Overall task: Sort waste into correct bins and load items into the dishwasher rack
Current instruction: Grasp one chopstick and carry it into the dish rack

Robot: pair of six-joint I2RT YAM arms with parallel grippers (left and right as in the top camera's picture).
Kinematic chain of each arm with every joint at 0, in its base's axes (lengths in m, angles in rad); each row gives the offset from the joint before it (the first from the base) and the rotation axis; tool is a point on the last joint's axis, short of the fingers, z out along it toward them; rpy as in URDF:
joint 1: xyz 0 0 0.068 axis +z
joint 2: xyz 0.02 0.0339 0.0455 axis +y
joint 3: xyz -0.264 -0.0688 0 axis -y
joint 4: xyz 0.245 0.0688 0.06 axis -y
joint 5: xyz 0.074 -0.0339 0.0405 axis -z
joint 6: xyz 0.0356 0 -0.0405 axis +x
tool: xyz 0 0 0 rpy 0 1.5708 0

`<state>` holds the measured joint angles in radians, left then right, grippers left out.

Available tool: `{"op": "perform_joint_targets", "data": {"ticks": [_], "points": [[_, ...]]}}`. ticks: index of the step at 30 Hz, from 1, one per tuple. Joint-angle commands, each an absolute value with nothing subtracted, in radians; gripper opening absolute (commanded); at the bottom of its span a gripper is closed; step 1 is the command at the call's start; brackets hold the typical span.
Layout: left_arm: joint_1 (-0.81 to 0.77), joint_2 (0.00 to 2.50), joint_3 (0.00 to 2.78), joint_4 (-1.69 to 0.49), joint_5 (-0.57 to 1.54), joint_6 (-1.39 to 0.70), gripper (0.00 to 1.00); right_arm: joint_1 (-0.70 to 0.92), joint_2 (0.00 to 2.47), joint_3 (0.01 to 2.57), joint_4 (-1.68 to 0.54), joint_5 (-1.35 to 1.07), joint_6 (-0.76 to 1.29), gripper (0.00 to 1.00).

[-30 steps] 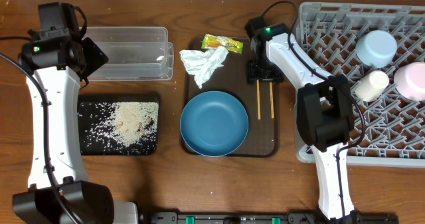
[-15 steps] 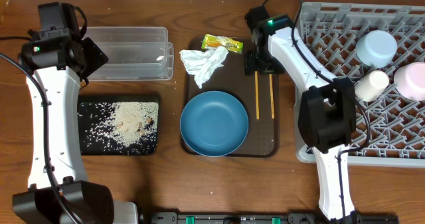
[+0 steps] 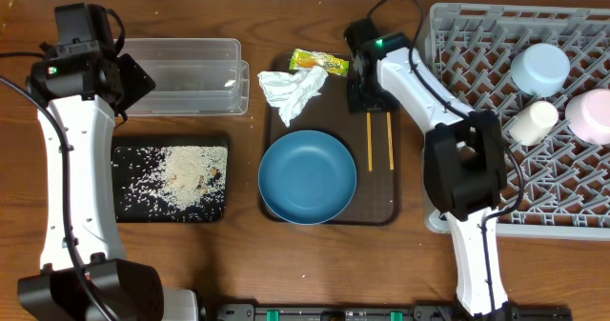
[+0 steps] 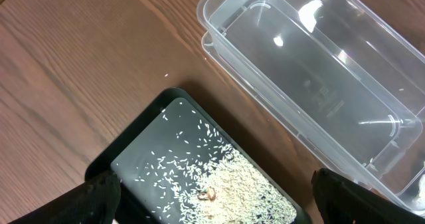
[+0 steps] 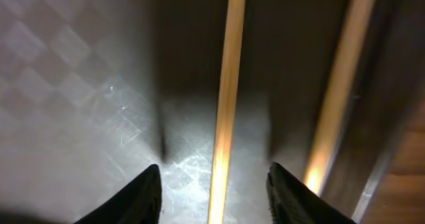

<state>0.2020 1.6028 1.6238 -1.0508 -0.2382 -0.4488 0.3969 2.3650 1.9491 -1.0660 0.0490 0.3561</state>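
Note:
My right gripper (image 3: 368, 98) is open and low over the far ends of the wooden chopsticks (image 3: 379, 145) on the brown tray. In the right wrist view its fingers (image 5: 219, 201) straddle one chopstick (image 5: 226, 104), and the other chopstick (image 5: 339, 98) lies outside to the right. My left gripper (image 3: 133, 81) is open and empty by the clear tub (image 3: 186, 73). In the left wrist view it (image 4: 216, 184) hovers above the black tray (image 4: 133, 151) of rice crumbs (image 4: 232, 184). The napkin (image 3: 294, 90), wrapper (image 3: 319, 63) and dark-blue dish (image 3: 308, 176) are on the brown tray.
The grey rack (image 3: 477, 35) at the right holds the light-blue bowl (image 3: 539, 69), cream cup (image 3: 532, 123) and pink bowl (image 3: 591, 114). The brown serving tray (image 3: 381, 202) lies mid-table. The black tray (image 3: 124, 197) sits near the clear tub, which looks empty.
My right gripper has shifted slightly left and toward the far edge over the chopstick ends. The left chopstick has nudged a little left. The left arm has not moved.

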Motion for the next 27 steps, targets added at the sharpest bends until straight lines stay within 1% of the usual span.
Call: {"op": "perform_joint_targets", "data": {"ticks": [1, 4, 6, 11, 13, 14, 17, 20, 23, 27], "points": [[0.206, 1.601, 1.636, -1.055, -0.243, -0.455, 0.95, 0.409, 2.376, 1.915, -1.038, 0.056, 0.378, 0.48], [0.206, 1.601, 1.636, -1.055, -0.243, -0.455, 0.95, 0.409, 2.376, 1.872, -1.005, 0.056, 0.378, 0.45], [0.206, 1.601, 1.636, -1.055, -0.243, -0.455, 0.95, 0.409, 2.376, 1.843, -0.990, 0.056, 0.382, 0.38], [0.206, 1.601, 1.636, -1.055, -0.243, -0.455, 0.95, 0.409, 2.376, 1.808, -0.980, 0.051, 0.407, 0.13], [0.206, 1.601, 1.636, -1.055, -0.243, -0.455, 0.95, 0.409, 2.370, 1.821, -0.988, 0.050, 0.407, 0.04], [0.207, 1.601, 1.636, -1.055, -0.243, -0.455, 0.95, 0.405, 2.367, 1.835, -0.997, 0.047, 0.406, 0.01], [0.207, 1.601, 1.636, -1.055, -0.243, -0.455, 0.95, 0.386, 2.359, 1.912, -1.056, 0.049, 0.399, 0.01], [0.206, 1.601, 1.636, -1.055, -0.243, -0.455, 0.95, 0.350, 2.344, 2.041, -1.149, 0.048, 0.357, 0.01], [0.206, 1.601, 1.636, -1.055, -0.243, -0.455, 0.95, 0.299, 2.319, 2.184, -1.232, 0.048, 0.331, 0.01], [0.206, 1.601, 1.636, -1.055, -0.243, -0.455, 0.95, 0.219, 2.280, 2.329, -1.282, 0.047, 0.277, 0.01]]}}
